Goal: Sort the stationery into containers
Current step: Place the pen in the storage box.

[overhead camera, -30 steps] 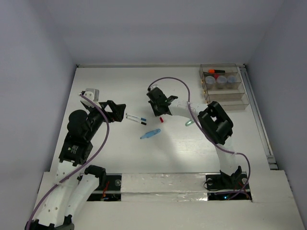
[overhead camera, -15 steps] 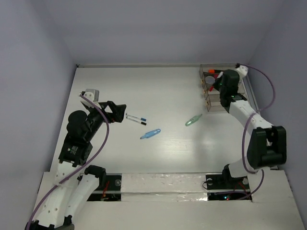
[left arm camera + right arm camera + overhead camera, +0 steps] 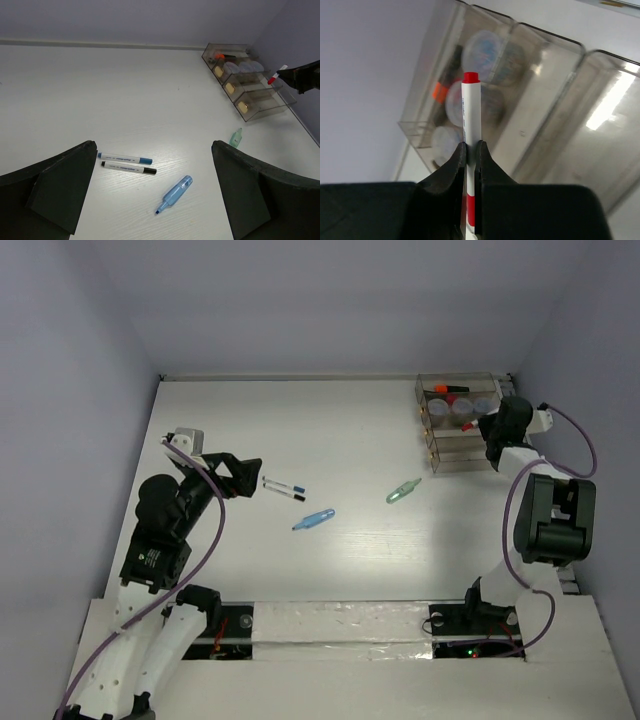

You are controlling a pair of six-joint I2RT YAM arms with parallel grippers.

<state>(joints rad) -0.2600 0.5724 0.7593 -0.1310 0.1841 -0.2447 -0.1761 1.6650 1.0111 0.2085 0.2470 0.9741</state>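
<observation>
My right gripper (image 3: 470, 150) is shut on a thin white pen with a red cap (image 3: 471, 115) and holds it over the clear stepped organiser (image 3: 555, 100). From above, that gripper (image 3: 488, 428) is at the organiser's (image 3: 455, 458) right side, with the pen (image 3: 470, 426) pointing left. The back tier holds an orange-black highlighter (image 3: 443, 389) and three round pots (image 3: 462, 406). My left gripper (image 3: 155, 200) is open and empty above the blue-capped pen (image 3: 125, 158), the black-capped pen (image 3: 129, 167) and the light blue highlighter (image 3: 175, 192). The pale green highlighter (image 3: 403, 490) lies mid-table.
The organiser stands in the far right corner against the table's raised right edge (image 3: 530, 470). The back wall runs along the far edge (image 3: 300, 375). The left gripper (image 3: 245, 475) hangs left of the two pens (image 3: 284, 488) on the white table.
My right arm has swung from the middle of the table to the organiser, carrying the red-capped pen, and now sits at the organiser's right side. The left arm has barely moved.
</observation>
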